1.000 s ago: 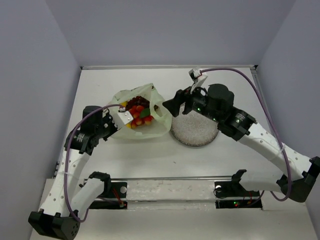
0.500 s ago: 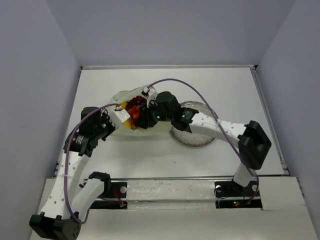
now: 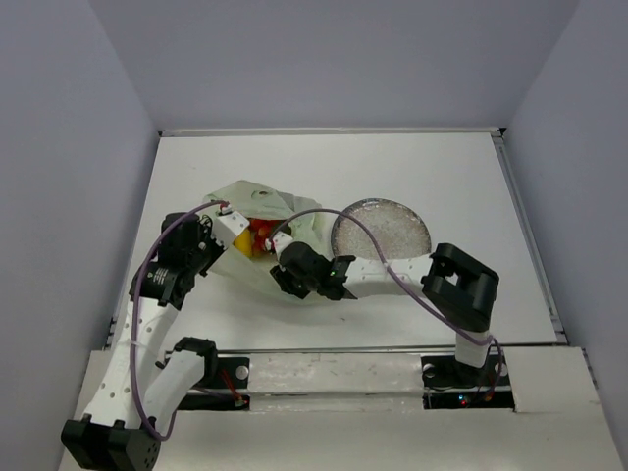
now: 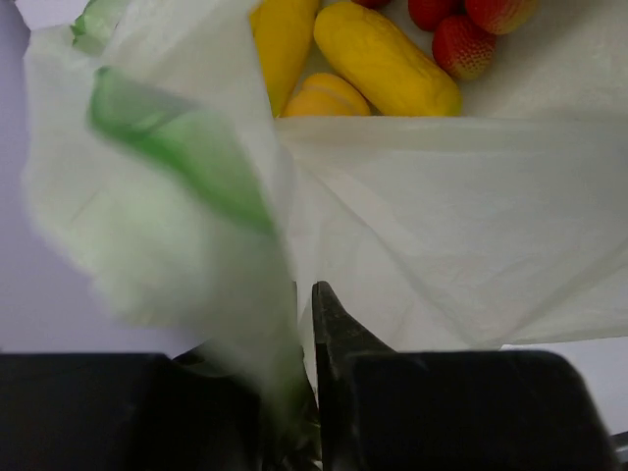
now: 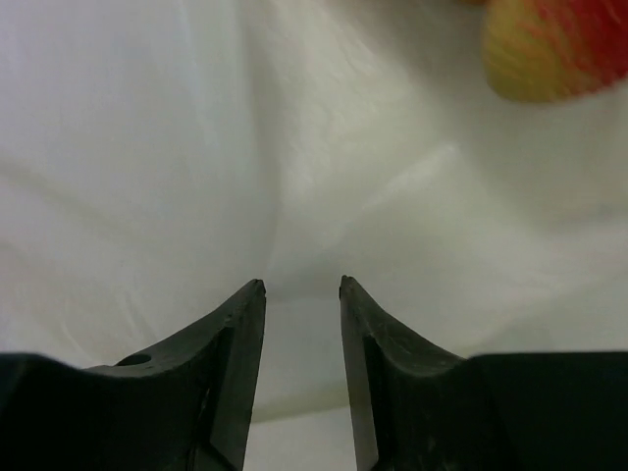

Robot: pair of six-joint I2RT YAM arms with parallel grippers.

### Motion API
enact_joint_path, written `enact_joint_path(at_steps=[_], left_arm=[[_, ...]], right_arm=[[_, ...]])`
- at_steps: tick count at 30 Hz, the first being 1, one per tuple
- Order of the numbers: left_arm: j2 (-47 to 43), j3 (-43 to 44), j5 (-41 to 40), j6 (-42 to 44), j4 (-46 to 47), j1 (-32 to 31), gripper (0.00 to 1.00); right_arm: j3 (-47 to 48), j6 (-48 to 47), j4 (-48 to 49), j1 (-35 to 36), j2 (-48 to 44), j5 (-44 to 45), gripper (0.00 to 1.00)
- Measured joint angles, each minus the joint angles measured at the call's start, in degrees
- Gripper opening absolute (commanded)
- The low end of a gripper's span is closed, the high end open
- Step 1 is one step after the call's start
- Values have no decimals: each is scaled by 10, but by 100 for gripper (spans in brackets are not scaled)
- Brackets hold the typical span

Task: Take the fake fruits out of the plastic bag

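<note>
Bag (image 3: 257, 201) film between both jaws' tips, grip uncertain; fruits (image 4: 388, 61) inside, plate (image 3: 383, 232) beside.

White table (image 3: 412, 177), matte surface, evenly lit with only soft shadows. Plain pale grey-lilac walls (image 3: 324, 59) enclose it at the back and on both sides, meeting the tabletop at its edges. A metal rail (image 3: 334, 373) runs along the near edge of the table.
</note>
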Motion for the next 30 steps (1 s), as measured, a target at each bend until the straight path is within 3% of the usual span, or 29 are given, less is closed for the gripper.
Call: enact_joint_path(at_steps=[4,5,12,23,30], left_arm=[[12,-19,-11,7,-1,0,25],[16,-21,-11,9,-3,0,25],[44,-19,11,10,-4,-2,25],[49,-11,32,10,-2,-13,25],[57,14,50,6,4,-17,25]], right_arm=[[-30,0,-9,12,-9,56,69],[-30,-1,-12,9,-9,70,80],[53,-2,-34,-25,-2,133,96],[255,38,-32,-86,125,159,97],[292,77,-43,-101,185,154,94]])
